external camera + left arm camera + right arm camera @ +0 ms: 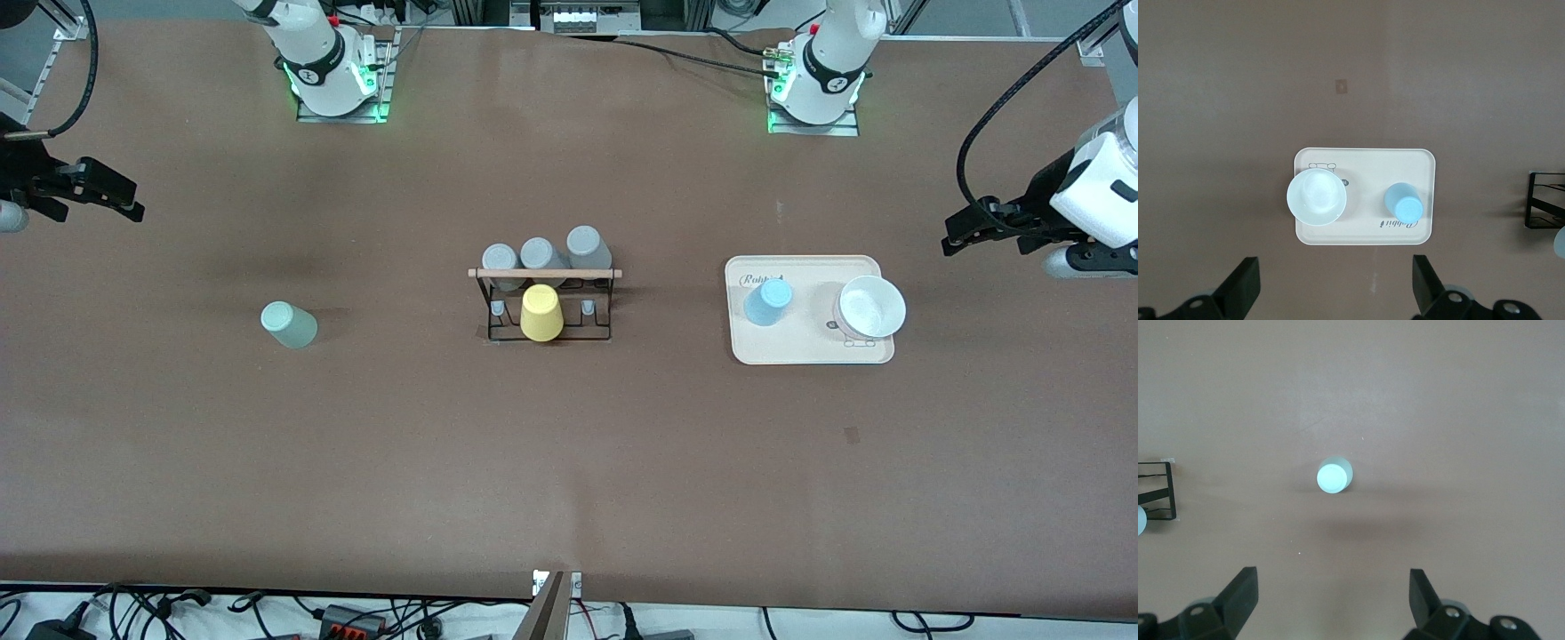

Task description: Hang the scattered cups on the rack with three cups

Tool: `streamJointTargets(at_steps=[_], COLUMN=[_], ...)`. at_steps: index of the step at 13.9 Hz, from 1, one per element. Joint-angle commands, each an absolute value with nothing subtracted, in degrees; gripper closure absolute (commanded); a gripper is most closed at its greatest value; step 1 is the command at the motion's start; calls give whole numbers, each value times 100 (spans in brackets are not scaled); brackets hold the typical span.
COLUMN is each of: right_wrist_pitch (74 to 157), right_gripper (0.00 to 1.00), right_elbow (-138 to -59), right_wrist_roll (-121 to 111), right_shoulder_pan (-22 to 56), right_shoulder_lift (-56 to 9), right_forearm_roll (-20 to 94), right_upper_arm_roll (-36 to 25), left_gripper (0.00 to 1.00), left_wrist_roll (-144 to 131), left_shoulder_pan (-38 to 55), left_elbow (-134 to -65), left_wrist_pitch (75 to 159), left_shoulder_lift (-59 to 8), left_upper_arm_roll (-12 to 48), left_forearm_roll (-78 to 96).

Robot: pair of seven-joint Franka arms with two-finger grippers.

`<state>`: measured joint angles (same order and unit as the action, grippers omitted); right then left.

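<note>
Rack [544, 302] at mid-table, black wire with a wooden rod [545, 273] across the top. Three grey cups [540, 256] mouth-down on its pegs farther from the front camera; yellow cup [540, 313] mouth-down on the middle peg of the nearer row, with a bare peg on each side.

Mint cup [289, 324] upside down on the bare table, well apart from the rack, toward the right arm's end. Seen from straight above in the right wrist view [1334, 477], a corner of the rack at that picture's edge.

Blue cup [768, 301] upside down on a cream tray [805, 351] toward the left arm's end, beside a white bowl [869, 308] on the same tray, cup and bowl apart. Both seen from above in the left wrist view: cup [1403, 203], bowl [1316, 196], tray [1365, 233].

Right gripper [116, 197] raised over the right arm's end of the table, fingers [1241, 590] spread wide, holding nothing. Left gripper [965, 233] raised over the left arm's end, near the tray, fingers [1243, 281] likewise wide apart and empty.
</note>
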<state>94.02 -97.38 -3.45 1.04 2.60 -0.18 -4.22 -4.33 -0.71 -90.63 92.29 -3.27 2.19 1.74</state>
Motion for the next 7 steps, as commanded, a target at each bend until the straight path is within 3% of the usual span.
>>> streamJointTargets(at_steps=[1,7], right_wrist_pitch=[9439,9501], right_gripper=[0,0], right_elbow=[-9940,-9905], right_wrist_roll=[-255,-255], right_shoulder_pan=[97,88], right_shoulder_lift=[422,422], right_forearm_roll=[-9,9], right_upper_arm_roll=[-396,-404], left_gripper=[0,0], left_wrist_roll=[-413,-448], left_shoulder_pan=[-97,-88], left_elbow=[-9018,-8851], left_wrist_pitch=[9220,9194], left_shoulder_lift=[-290,-456], left_upper_arm_roll=[237,202], left_forearm_roll=[202,193])
